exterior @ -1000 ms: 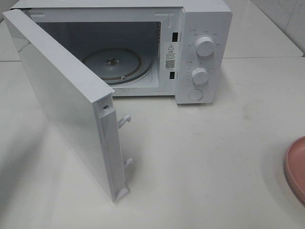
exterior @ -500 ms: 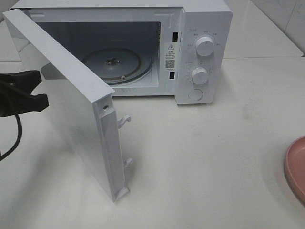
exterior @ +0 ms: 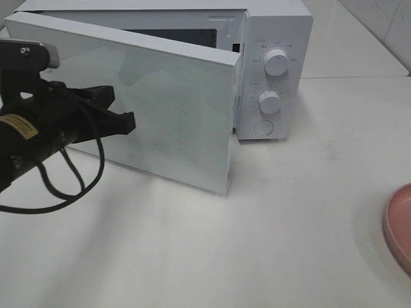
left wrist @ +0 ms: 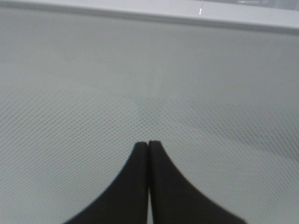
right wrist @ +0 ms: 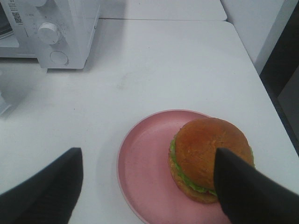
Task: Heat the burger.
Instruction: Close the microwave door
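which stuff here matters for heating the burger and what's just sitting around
Belongs to the job:
- burger
- pink plate under it
- microwave
- microwave door
- left gripper, shut, at the door
- right gripper, open above the plate

Just lying about:
- nothing visible beyond the white table

Microwave (exterior: 276, 38): smooth white plastic-looking shell, semi-gloss; door (exterior: 167, 109) w/ fine dotted mesh panel. Left hand (left wrist: 148, 186): matt black fingers. Counter (exterior: 289, 224): white, smooth, faint scuffs. Plate (right wrist: 145, 163): pink, satin. Burger (right wrist: 210, 156): glossy golden-brown bun.
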Robot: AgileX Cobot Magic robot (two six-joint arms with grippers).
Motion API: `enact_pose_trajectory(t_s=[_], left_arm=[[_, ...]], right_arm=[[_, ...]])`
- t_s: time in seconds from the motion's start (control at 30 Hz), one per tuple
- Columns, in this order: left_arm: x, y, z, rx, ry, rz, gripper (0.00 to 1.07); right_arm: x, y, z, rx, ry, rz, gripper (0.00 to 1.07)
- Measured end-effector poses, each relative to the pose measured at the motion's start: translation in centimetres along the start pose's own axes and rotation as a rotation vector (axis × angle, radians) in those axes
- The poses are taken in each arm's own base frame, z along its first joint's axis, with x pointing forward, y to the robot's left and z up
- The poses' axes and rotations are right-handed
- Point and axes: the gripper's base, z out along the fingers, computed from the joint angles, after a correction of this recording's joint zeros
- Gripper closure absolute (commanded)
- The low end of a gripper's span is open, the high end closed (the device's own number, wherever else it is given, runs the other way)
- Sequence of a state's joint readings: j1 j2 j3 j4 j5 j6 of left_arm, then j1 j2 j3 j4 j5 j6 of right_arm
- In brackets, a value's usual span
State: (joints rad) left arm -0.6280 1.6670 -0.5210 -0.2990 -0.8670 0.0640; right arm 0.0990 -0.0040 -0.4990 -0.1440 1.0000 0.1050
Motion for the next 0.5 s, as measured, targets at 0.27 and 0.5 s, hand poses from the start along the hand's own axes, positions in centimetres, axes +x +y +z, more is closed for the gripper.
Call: enact_pose_trajectory(t_s=[0.27, 0.5], left_arm=[[-1.3, -3.0, 4.0, -0.003, 0.009, 0.002, 1.07], [-1.9, -4.0, 6.6, -0.009, 0.019, -0.008, 1.07]], right_arm=[[0.0, 0.0, 0.0, 0.000, 0.000, 0.000, 0.32], [0.0, 0.0, 0.0, 0.000, 0.000, 0.000, 0.32]])
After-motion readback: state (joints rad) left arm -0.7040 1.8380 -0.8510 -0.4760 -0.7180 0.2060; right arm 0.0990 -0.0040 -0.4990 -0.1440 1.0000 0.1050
